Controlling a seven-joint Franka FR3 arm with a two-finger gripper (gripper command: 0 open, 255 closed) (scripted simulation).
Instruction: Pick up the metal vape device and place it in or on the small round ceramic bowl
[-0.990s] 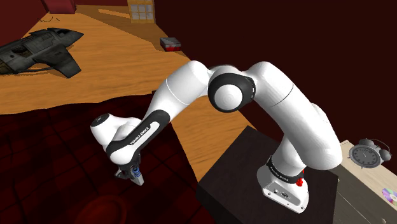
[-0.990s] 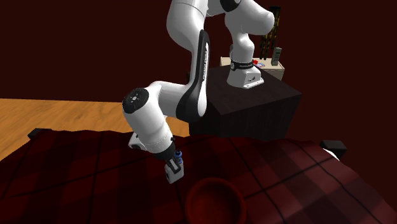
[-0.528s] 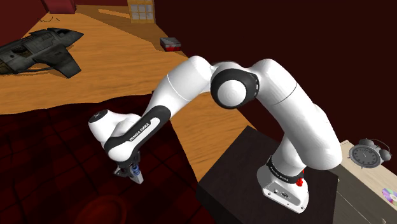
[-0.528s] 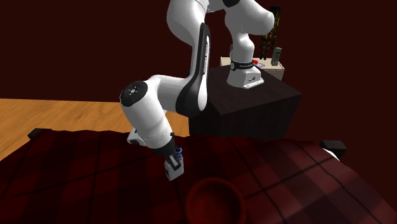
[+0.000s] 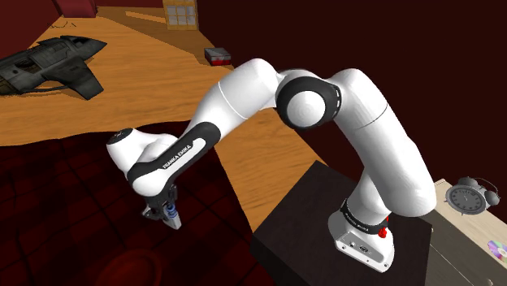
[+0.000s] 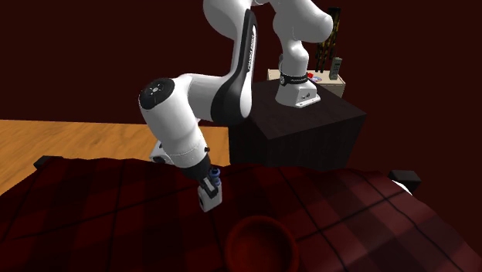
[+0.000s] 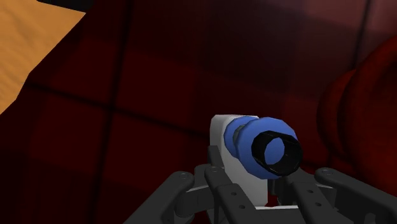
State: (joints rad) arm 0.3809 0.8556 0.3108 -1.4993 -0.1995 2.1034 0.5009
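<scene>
We saw the fingers (image 7: 188,189) clamped on the white body of the vape (image 6: 208,195), held in the air above the plaid cover (image 6: 93,212) near the red bowl (image 6: 263,241), and we judged it light, stiff and slick, best gripped across its flat sides

Plaid cloth (image 6: 93,209), grained wooden floor (image 5: 146,73), glossy white arm (image 5: 244,93), smooth blue-tipped vape device (image 7: 249,149).

The dark red bowl (image 6: 261,239) runs off the second exterior view's bottom edge.
</scene>
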